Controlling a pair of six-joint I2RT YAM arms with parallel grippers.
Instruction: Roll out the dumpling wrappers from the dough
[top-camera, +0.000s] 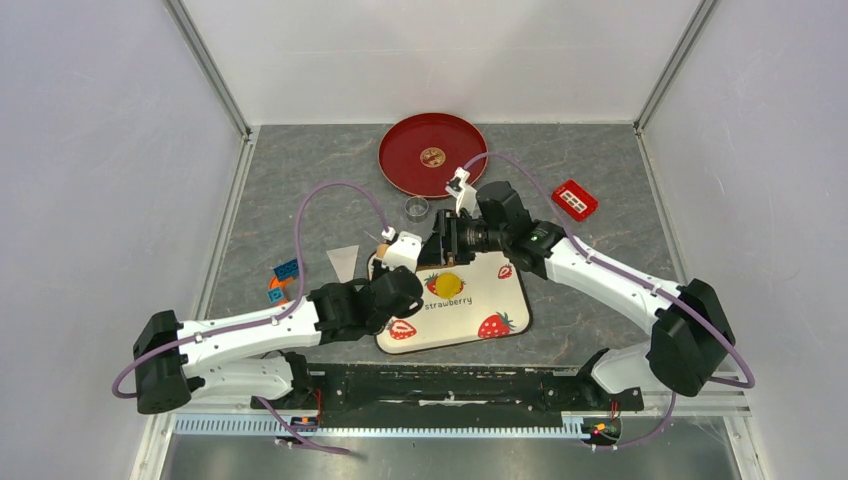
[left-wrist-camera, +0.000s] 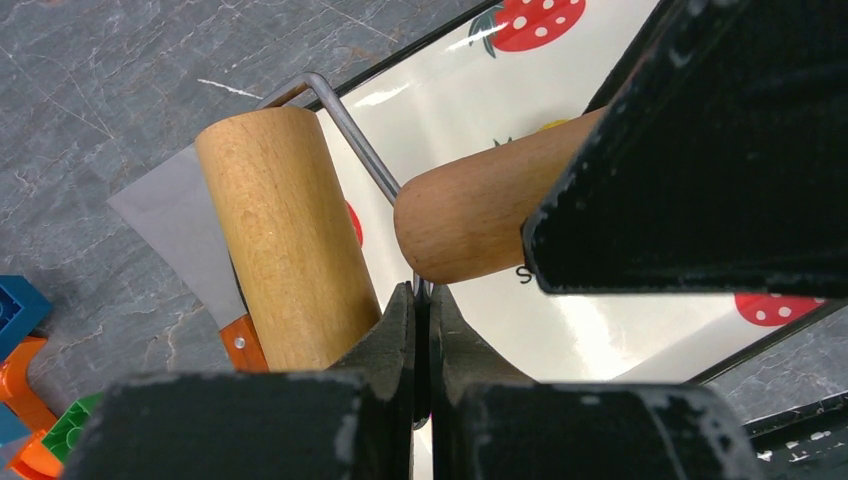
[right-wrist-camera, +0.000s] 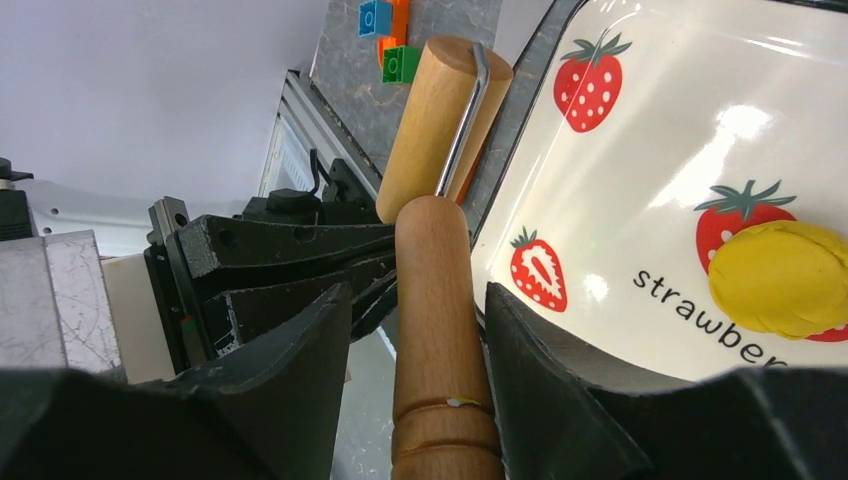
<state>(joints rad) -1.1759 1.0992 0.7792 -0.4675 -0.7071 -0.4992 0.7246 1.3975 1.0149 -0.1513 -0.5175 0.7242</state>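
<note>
Beyond the outer side of your left gripper (left-wrist-camera: 421, 290) you have some toy blocks (top-camera: 283, 280), and nearer to it a grey scraper (top-camera: 343, 262) that lies just beside the roller (left-wrist-camera: 285, 240) of the rolling pin (top-camera: 385, 238). The left jaws are pressed together on the thin wire frame (left-wrist-camera: 355, 135) of this pin. In the left wrist view the roller stands to the left of the jaws and the wooden handle (left-wrist-camera: 470, 210) to their right. Your right gripper (right-wrist-camera: 418, 295) has its jaws apart, one on each side of the same handle. A narrow gap shows on one side, and on the other side you cannot tell if the finger touches the wood. In the right wrist view the dough (right-wrist-camera: 780, 275), a round yellow lump, lies to the right of these jaws on the strawberry tray (top-camera: 485, 295), apart from them. A small round emblem is printed in the middle of the red plate (top-camera: 400, 165), beyond both pairs of jaws and well apart from them. A metal ring (top-camera: 416, 207) stands between the plate and the jaws. A small red box (top-camera: 574, 199) lies further to the right of the right jaws.
</note>
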